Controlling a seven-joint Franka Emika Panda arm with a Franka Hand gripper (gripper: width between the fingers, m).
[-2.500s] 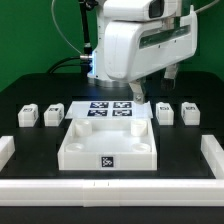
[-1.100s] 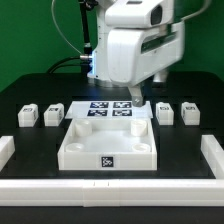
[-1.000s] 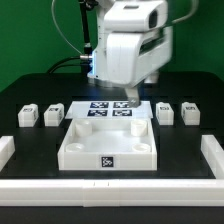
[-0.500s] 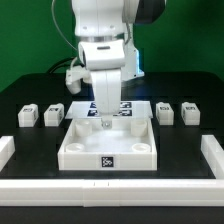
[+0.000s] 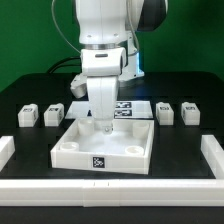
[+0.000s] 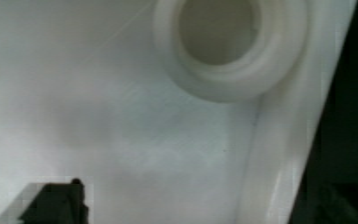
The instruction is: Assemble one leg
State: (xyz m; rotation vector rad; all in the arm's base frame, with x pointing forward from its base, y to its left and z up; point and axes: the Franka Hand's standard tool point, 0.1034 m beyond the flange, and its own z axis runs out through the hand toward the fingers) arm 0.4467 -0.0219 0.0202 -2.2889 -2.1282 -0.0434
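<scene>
The large white tray-like piece (image 5: pixel 75 145) lies mid-table, slightly turned, with a marker on its front wall. My gripper (image 5: pixel 103 125) reaches down at the tray's far wall. In the wrist view one dark fingertip (image 6: pixel 51 205) stands over the tray's floor, well apart from the rim (image 6: pixel 282 150), beside a round corner socket (image 6: pixel 229 45). The other finger shows faintly against the dark. The jaws look spread and hold nothing. Four legs stand on the black table: two at the exterior view's left (image 5: pixel 27 114) (image 5: pixel 54 113) and two at its right (image 5: pixel 164 108) (image 5: pixel 189 108).
The marker board (image 5: pixel 125 107) lies behind the tray, partly hidden by the arm. Long white bars lie at the exterior view's left (image 5: pixel 5 150), its right (image 5: pixel 212 150) and along the front (image 5: pixel 110 192).
The arm swung from the back right and came down at the tray's far wall. Since half a second ago the tray has turned and its front has shifted toward the exterior view's left.
</scene>
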